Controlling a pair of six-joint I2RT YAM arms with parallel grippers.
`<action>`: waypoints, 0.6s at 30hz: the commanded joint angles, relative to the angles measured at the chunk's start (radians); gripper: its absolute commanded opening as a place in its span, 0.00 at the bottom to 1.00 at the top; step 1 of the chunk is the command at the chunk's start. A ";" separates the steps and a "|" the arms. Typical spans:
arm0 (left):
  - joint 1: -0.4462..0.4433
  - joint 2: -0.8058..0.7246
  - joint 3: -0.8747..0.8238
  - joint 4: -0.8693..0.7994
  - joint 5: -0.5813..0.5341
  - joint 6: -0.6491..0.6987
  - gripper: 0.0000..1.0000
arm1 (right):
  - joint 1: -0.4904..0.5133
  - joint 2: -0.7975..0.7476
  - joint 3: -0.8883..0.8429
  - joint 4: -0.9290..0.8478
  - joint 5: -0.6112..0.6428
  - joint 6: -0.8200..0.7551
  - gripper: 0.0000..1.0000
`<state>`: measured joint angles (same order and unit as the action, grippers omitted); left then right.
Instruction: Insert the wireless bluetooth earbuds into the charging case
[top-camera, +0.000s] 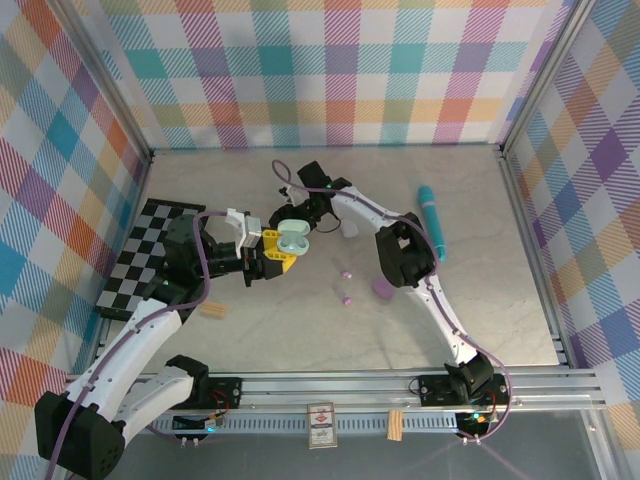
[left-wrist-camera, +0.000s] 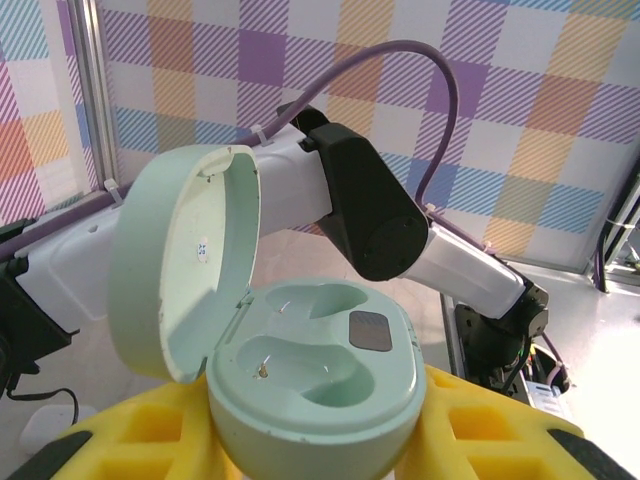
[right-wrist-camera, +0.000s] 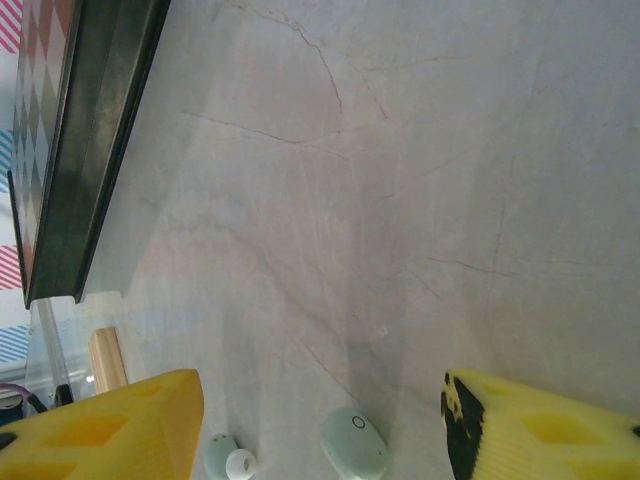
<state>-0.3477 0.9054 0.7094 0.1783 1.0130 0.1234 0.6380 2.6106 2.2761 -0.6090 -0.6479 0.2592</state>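
My left gripper (top-camera: 268, 250) is shut on the mint-green charging case (left-wrist-camera: 315, 385). Its yellow fingers (left-wrist-camera: 130, 440) press both sides of the base. The lid (left-wrist-camera: 180, 260) stands open to the left, and both wells are empty. In the top view the case (top-camera: 293, 238) hangs over the middle of the table. My right gripper (right-wrist-camera: 320, 400) is open, low over the tabletop just behind the case. Two mint earbuds (right-wrist-camera: 355, 445) (right-wrist-camera: 225, 460) lie on the table between its yellow fingers (right-wrist-camera: 125, 430), untouched. Two small pink earbuds (top-camera: 345, 272) (top-camera: 347, 297) lie to the right of the case.
A pink-purple case (top-camera: 383, 288) sits by the right arm's elbow, and a long teal cylinder (top-camera: 432, 220) lies further right. A checkerboard mat (top-camera: 150, 250) covers the left side. A small wooden block (top-camera: 212, 311) lies near its front edge. A whitish object (top-camera: 350, 230) rests under the right forearm.
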 joint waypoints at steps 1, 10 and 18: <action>0.011 -0.019 -0.001 -0.003 0.037 0.015 0.36 | 0.018 0.028 0.035 -0.075 -0.027 -0.051 0.64; 0.011 -0.023 0.000 -0.009 0.042 0.016 0.36 | 0.051 0.034 0.035 -0.170 -0.016 -0.154 0.60; 0.012 -0.034 0.001 -0.026 0.041 0.022 0.36 | 0.072 0.025 0.034 -0.213 -0.003 -0.186 0.56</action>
<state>-0.3477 0.8886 0.7094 0.1562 1.0183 0.1268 0.6804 2.6156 2.2990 -0.7349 -0.6285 0.0956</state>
